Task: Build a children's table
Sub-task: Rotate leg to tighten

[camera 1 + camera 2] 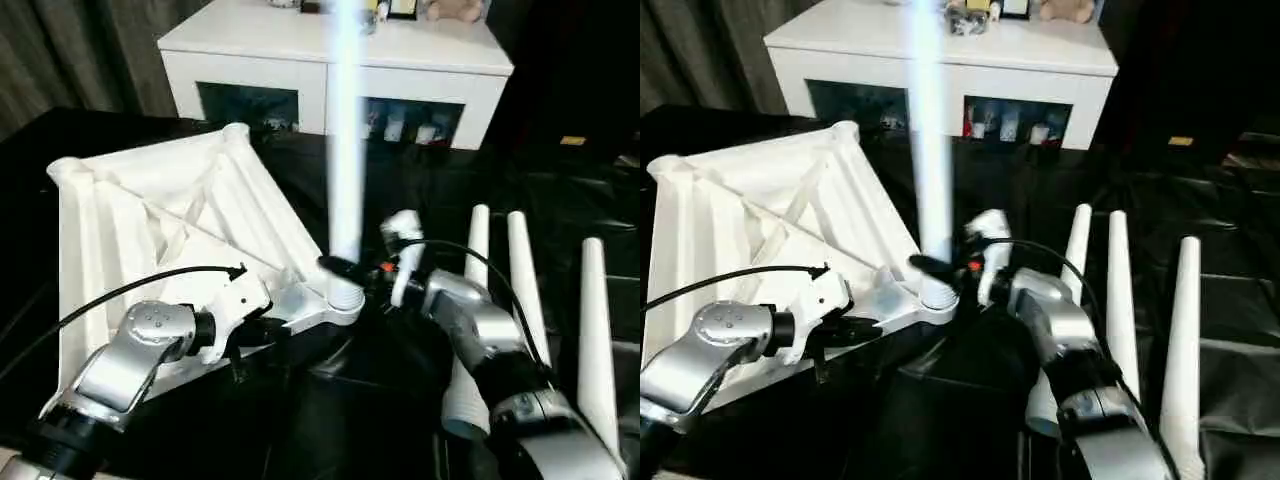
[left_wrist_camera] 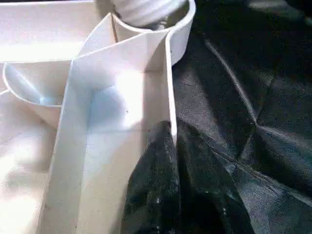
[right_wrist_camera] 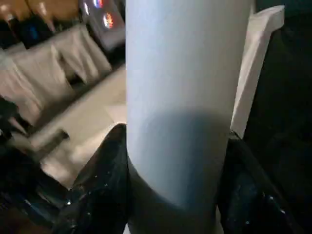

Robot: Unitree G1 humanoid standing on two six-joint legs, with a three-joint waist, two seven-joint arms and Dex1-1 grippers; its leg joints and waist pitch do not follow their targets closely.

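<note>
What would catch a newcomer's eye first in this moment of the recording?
The white leg standing straight up from a corner socket of the upside-down table top, with the right gripper closed around its base. The left gripper pinches the top's near rim beside that corner. Three more legs lie side by side on the black sheet at the right.

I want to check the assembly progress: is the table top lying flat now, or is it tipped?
Lying flat. The table top lies with its ribbed underside facing up, flat on the black sheet, and an upright leg stands in a corner socket.
</note>
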